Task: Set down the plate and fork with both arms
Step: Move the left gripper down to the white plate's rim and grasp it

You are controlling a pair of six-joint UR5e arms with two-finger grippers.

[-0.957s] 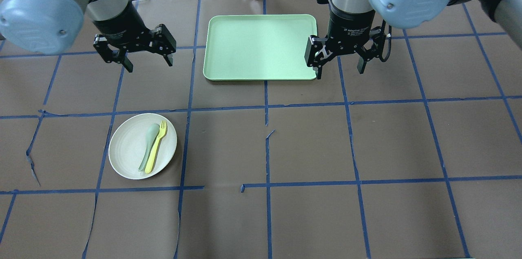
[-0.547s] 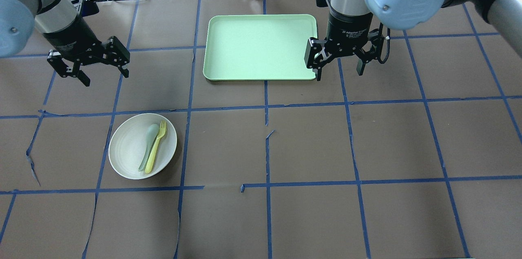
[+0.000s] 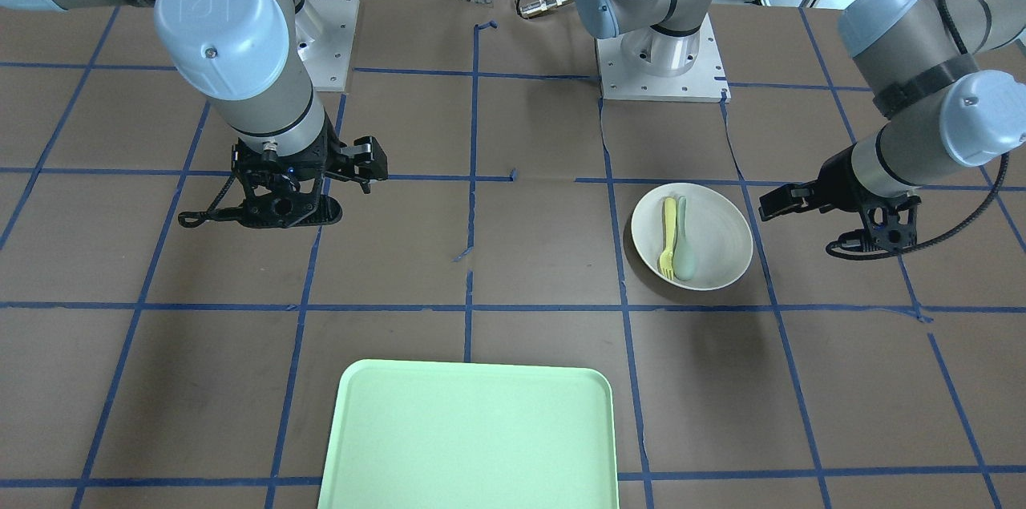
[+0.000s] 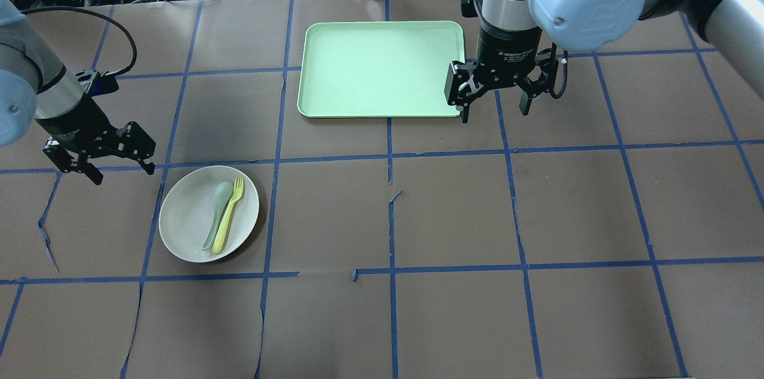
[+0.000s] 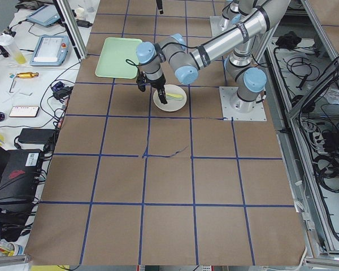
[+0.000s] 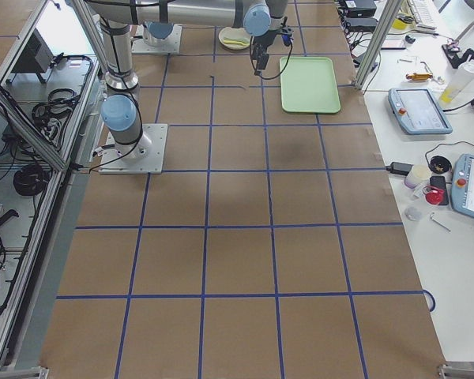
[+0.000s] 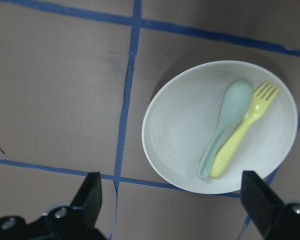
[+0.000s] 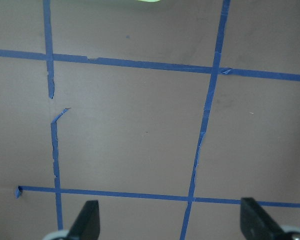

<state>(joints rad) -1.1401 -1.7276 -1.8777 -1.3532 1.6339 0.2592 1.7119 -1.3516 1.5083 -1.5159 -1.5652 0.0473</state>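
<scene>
The off-white plate (image 4: 185, 218) lies on the table at the near left. The yellow fork (image 4: 228, 214) and a mint-green spoon (image 4: 217, 215) lie side by side in it. My left gripper (image 4: 122, 175) is open and empty. It hangs just left of the plate's far rim, apart from it. The left wrist view shows the plate (image 7: 180, 130) and the fork (image 7: 242, 130) below the spread fingers (image 7: 91, 197). My right gripper (image 4: 494, 114) is open and empty at the near right corner of the tray. The right wrist view shows only bare table under it.
A pale green rectangular tray (image 4: 382, 68) lies at the far centre; it also shows in the front view (image 3: 469, 437). Brown table cover with blue tape lines, torn in places. Cables and boxes lie beyond the far edge.
My left arm has swung left and toward the robot, from beside the tray down to the plate's left side. My right gripper has barely shifted. Both stay open.
</scene>
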